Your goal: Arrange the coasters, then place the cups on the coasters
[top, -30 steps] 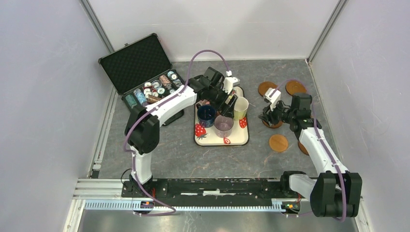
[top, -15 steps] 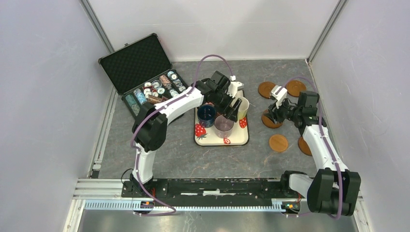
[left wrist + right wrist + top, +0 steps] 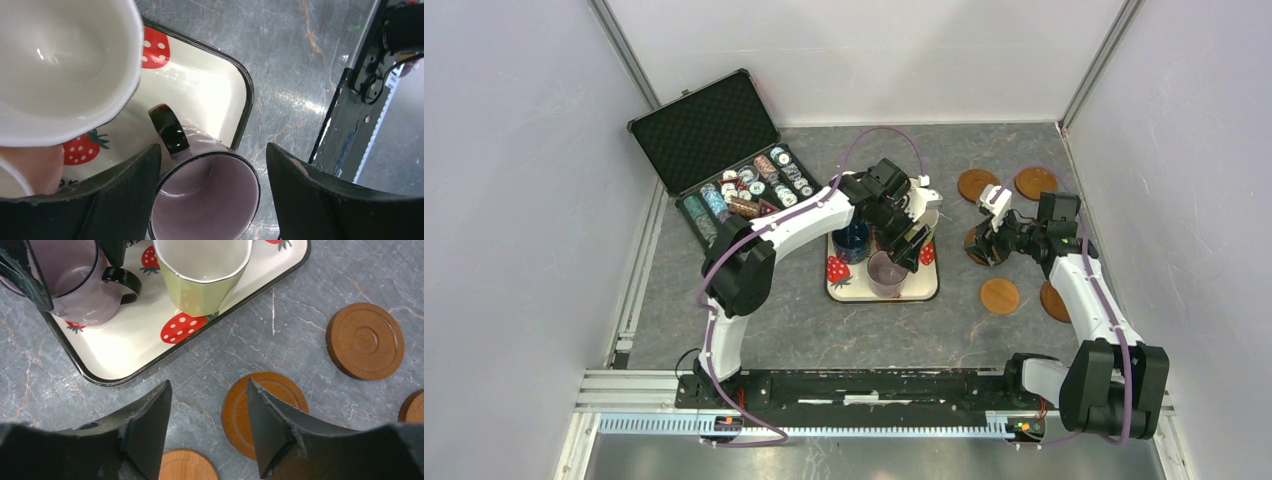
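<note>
My left gripper (image 3: 911,243) hangs open over the strawberry tray (image 3: 916,291). In the left wrist view its fingers straddle the lilac cup (image 3: 205,200), with a clear gap on the right side. The yellow-green cup (image 3: 65,65) and a pink cup (image 3: 25,170) stand close beside it, and the navy cup (image 3: 851,238) is further left on the tray. My right gripper (image 3: 207,410) is open well above the table, empty. One coaster (image 3: 240,415) lies partly under its right finger. Other coasters (image 3: 365,340) (image 3: 187,467) (image 3: 999,295) lie flat around it.
An open black case of poker chips (image 3: 724,150) sits at the back left. Two coasters (image 3: 973,184) (image 3: 1034,182) lie near the back wall, and another (image 3: 1054,300) near the right arm. Walls close in both sides.
My left gripper has swung right and nearer, from the back of the tray to over the lilac cup. My right gripper has opened wider and stayed roughly in place.
</note>
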You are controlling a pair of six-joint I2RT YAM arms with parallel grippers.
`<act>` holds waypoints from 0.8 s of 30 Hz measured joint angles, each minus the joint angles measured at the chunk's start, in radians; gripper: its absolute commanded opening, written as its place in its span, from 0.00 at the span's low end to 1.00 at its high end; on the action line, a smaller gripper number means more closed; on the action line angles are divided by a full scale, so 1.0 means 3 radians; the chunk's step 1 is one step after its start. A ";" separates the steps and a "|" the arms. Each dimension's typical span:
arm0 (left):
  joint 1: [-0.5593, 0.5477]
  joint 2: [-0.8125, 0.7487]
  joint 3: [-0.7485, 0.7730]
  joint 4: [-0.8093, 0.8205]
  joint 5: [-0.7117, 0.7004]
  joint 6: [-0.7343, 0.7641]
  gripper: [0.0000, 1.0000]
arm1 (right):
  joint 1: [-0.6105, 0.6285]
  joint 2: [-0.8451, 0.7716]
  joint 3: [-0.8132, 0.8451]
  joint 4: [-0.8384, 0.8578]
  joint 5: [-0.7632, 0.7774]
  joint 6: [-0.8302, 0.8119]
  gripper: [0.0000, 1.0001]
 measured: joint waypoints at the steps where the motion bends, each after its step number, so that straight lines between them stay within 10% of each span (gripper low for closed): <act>1: -0.0005 0.0000 0.0000 -0.0010 0.0008 0.0050 0.86 | 0.0001 0.0009 0.0000 -0.0022 -0.0017 -0.0045 0.70; 11: 0.0104 -0.0065 0.0266 -0.0183 0.0141 0.0212 1.00 | 0.0370 0.0163 0.0111 -0.0512 -0.0071 -0.0843 0.78; 24: 0.1359 -0.1164 -0.0037 0.0000 0.0315 -0.0338 1.00 | 0.1428 0.0649 0.0623 -0.0889 0.0029 -0.1874 0.78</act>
